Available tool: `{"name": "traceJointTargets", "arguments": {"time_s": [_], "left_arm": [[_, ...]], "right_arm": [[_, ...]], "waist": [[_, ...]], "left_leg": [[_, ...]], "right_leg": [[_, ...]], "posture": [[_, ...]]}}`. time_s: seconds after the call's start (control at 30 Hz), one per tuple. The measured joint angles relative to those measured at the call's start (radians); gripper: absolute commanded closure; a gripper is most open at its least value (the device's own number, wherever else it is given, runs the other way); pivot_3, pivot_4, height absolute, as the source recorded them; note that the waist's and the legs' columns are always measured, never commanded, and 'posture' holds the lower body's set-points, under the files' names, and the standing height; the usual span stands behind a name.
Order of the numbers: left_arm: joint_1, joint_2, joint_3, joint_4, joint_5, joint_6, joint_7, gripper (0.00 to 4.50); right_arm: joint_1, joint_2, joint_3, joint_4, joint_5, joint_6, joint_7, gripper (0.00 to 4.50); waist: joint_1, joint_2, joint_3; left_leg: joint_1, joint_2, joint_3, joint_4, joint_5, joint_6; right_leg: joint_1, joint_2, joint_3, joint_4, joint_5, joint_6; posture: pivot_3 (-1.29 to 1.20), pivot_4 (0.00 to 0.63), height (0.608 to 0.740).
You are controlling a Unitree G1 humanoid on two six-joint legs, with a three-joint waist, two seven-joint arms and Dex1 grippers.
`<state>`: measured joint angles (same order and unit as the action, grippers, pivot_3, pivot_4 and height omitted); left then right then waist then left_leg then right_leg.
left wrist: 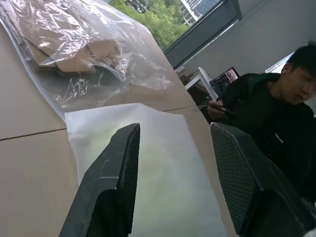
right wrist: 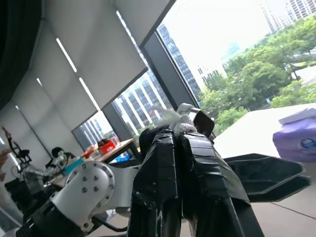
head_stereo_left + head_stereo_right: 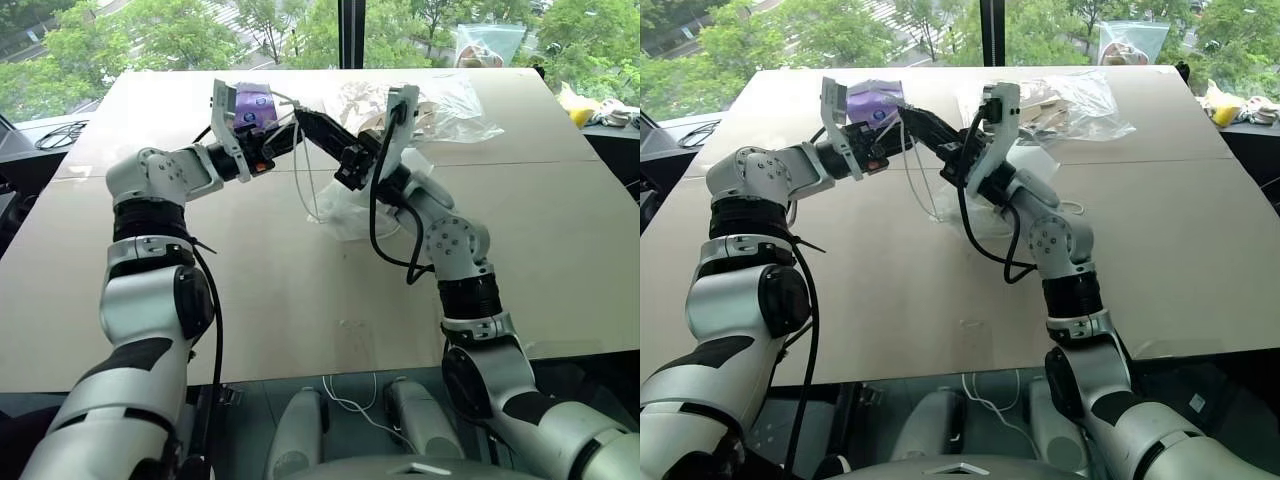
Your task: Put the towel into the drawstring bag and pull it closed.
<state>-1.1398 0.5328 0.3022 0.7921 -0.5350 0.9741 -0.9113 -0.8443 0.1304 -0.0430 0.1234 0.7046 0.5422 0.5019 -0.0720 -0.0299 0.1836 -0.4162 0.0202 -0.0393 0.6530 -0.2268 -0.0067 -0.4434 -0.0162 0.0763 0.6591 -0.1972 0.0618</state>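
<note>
Towel (image 1: pixel 148 168) seemingly inside drawstring bag (image 1: pixel 163 148) already. Cords (image 3: pixel 300 170) likely pinched by shut right pincer (image 3: pixel 305 122); left pincer (image 3: pixel 285 135) half-open; closing unfinished.

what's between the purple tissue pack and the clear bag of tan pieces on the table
The two grippers: the left gripper open, the right gripper shut, with white cord hanging below. This shows in the left eye view, between the tissue pack and the clear bag.

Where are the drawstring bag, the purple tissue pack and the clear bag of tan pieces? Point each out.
drawstring bag (image 1: pixel 163 163): left wrist view, on its flat white face between the fingers.
purple tissue pack (image 2: pixel 296 140): right wrist view, on its front side.
clear bag of tan pieces (image 1: pixel 84 54): left wrist view, on the tan pieces inside.
</note>
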Motion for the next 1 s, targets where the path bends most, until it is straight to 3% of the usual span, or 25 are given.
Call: {"name": "traceJointTargets", "arguments": {"time_s": [0.57,1.0], "left_arm": [[0.000,0.017,0.033,-0.021,-0.029,0.012,0.019,2.21],[0.011,0.024,0.029,-0.064,-0.051,0.051,-0.019,2.21]], "right_arm": [[0.094,-0.064,0.145,-0.021,-0.079,0.091,0.017,4.42],[0.040,-0.030,0.082,0.092,-0.158,0.028,-0.054,4.42]], "waist": [[0.001,0.000,0.000],[0.001,0.000,0.000]], "left_leg": [[0.000,0.000,0.000,0.000,0.000,0.000],[0.000,0.000,0.001,0.000,0.000,0.000]], "right_leg": [[0.000,0.000,0.000,0.000,0.000,0.000],[0.000,0.000,0.001,-0.001,0.000,0.000]], "posture": [[0.00,0.150,0.740],[0.00,0.150,0.740]]}}
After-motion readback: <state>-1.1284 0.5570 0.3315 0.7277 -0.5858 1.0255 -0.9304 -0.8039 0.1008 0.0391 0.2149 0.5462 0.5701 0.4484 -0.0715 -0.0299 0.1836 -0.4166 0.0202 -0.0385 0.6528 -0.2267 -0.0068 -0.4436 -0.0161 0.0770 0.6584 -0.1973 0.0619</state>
